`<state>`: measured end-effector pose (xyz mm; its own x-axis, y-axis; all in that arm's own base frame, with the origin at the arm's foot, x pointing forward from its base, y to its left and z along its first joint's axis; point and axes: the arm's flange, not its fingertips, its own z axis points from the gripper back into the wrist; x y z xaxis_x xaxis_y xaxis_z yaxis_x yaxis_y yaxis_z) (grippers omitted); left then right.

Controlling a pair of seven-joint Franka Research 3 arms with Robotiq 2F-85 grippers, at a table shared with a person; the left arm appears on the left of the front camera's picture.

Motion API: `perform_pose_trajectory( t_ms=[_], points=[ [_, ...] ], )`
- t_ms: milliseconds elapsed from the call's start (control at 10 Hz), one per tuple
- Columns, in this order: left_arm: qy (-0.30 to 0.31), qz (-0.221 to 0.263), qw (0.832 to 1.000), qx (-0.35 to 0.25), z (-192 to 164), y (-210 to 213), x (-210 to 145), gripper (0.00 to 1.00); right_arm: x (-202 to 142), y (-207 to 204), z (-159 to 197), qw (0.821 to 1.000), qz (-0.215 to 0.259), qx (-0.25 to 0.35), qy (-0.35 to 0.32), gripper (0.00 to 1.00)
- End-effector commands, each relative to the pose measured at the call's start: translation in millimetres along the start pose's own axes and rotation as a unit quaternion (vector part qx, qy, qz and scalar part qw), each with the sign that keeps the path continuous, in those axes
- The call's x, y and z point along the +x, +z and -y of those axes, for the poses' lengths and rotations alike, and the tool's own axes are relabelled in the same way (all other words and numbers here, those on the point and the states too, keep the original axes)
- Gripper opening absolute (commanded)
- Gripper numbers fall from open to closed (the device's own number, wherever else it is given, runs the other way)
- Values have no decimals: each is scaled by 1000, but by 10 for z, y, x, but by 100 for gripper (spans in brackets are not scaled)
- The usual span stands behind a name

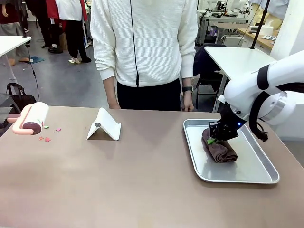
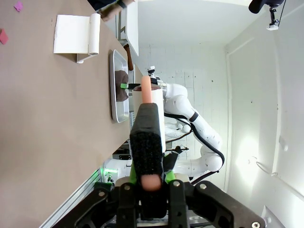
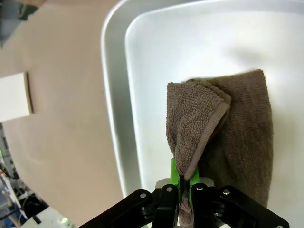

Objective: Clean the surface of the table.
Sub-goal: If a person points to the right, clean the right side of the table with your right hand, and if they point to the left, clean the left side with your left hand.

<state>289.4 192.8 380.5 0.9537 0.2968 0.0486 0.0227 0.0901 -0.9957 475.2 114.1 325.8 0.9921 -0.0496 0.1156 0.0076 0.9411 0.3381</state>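
Two grippers, both clamped. The right gripper [image 1: 220,136] is down in the tray [image 1: 259,176] near the right edge of the table [image 1: 142,185], jaws pinched narrow on a raised fold of the brown towel [image 1: 222,152]. In the wrist view the green pads [image 3: 174,172] nip that fold, and the rest of the towel lies bundled on the tray floor. The table top runs under and around the tray; the gripper isn't touching it. The right arm comes in over the right edge, wrist bent down toward the tray's far-left part. The left gripper [image 2: 147,137] is closed on the pink handle of the lint roller [image 2: 146,90]. The roller is held up in the air at the left; the roll isn't touching the top. Pink scraps [image 1: 47,139] lie on the table at the left. A white folded stand [image 1: 104,126] is left of centre, nearer the far edge. A person [image 1: 142,47] stands at the far edge, hands [image 1: 188,104] hanging, off the table.
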Motion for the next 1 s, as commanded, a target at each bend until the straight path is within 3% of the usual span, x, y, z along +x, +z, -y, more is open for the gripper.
perform_pose_trajectory(
  t_ms=[0, 400, 900],
  points=[
    [-3, 1, 1000, -7, 28, 3, -46, 17, -5, -75, -205, 999, -2, 5, 40, 8],
    [-3, 1, 1000, -7, 28, 3, -46, 17, -16, -116, -263, 998, -4, -33, 54, 8],
    [-3, 1, 1000, -7, 28, 3, -46, 17, 66, -131, 192, 993, -5, -117, 2, 8]
  ],
)
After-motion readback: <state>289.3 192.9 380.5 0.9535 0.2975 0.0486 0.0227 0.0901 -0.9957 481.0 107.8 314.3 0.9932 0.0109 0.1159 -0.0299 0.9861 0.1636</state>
